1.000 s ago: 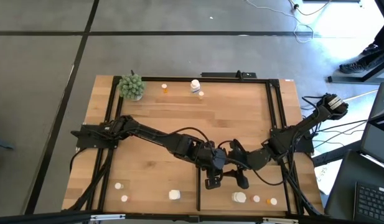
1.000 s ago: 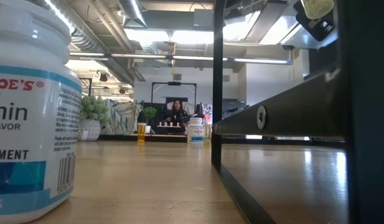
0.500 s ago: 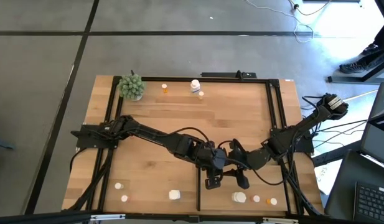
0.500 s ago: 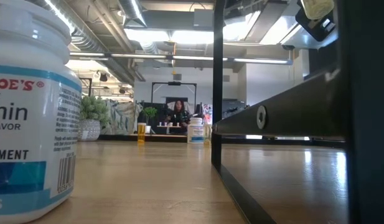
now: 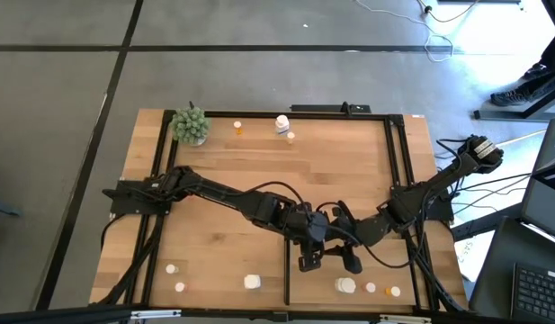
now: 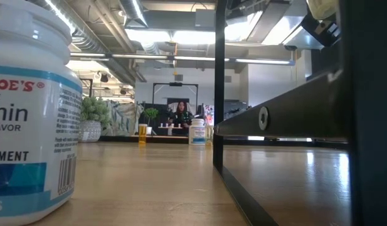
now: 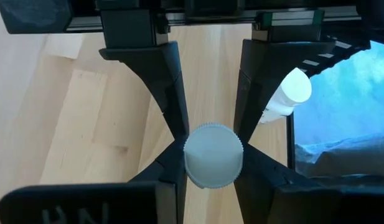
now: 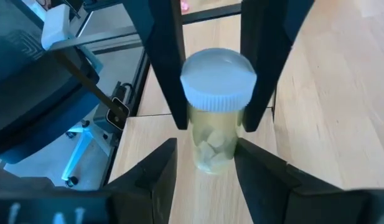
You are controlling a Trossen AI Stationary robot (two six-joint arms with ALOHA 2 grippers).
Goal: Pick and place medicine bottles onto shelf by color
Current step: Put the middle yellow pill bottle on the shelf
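My left gripper point(image 5: 313, 256) is clamped narrow on a bottle point(image 7: 211, 155), its fingers point(image 7: 168, 163) pressed against either side of the white cap. It holds the bottle in the air over the front middle of the table point(image 5: 259, 171), just to the right of a black strip point(image 5: 287, 281) that runs to the front edge. From table height the bottle shows only as a pale yellowish shape high up, well clear of the wood.

My right gripper point(image 5: 344, 256) meets the left one nose to nose. Its fingers point(image 8: 155, 175) stand partly apart on either side of the bottle's clear body, below the cap. There is a sliver of gap on one side, and I cannot tell whether the other finger touches. Pale pieces show inside the body.

The other bottles stand on the table in two loose rows. At the far edge, beside the plant point(image 5: 190, 124), there is an orange bottle point(image 5: 238, 129), a white bottle point(image 5: 281, 123) and a small bottle point(image 5: 290, 137) just next to it. Along the front edge, left of the strip, sit two white caps point(image 5: 172, 268) and a chunky bottle point(image 5: 251, 282). Right of the strip, near my grippers, sits another chunky one point(image 5: 346, 285) with two small ones point(image 5: 371, 288) beside it. A big labelled bottle point(image 6: 30, 107) stands very close to the low camera, and a black post point(image 6: 219, 88) rises beside it.

A person point(image 6: 179, 113) sits far back in the room.
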